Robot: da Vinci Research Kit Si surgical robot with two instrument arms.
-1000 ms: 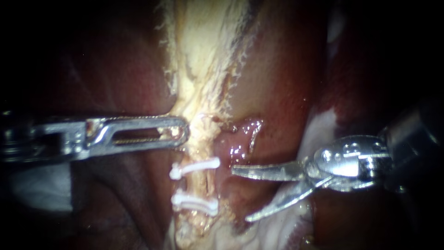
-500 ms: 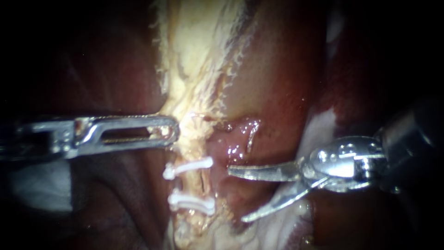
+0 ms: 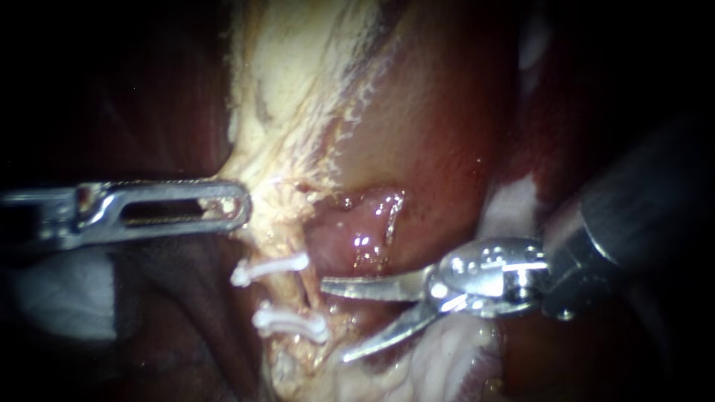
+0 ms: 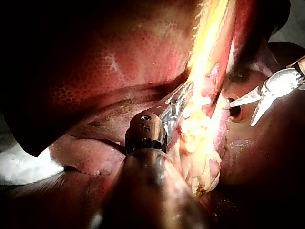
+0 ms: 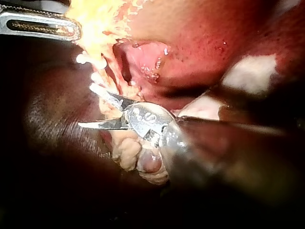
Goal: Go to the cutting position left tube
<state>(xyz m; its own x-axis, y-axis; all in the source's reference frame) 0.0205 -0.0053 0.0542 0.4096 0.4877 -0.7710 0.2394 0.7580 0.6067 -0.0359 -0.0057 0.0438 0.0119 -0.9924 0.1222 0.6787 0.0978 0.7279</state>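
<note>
White clips (image 3: 269,269) bracket the tube (image 3: 287,295) at lower centre of the frame. My left instrument (image 3: 240,207), claw clamped on pale fatty tissue (image 3: 290,97), holds it taut, I judge, so that my right instrument (image 3: 335,320), claw open just beside the tube, can straddle it between them.

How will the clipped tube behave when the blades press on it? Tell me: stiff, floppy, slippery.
Probably floppy: the tube looks thin, stretched only by the left instrument gripping pale tissue above it. Likely slippery: wet glints show beside it. The clips may stiffen it locally.
</note>
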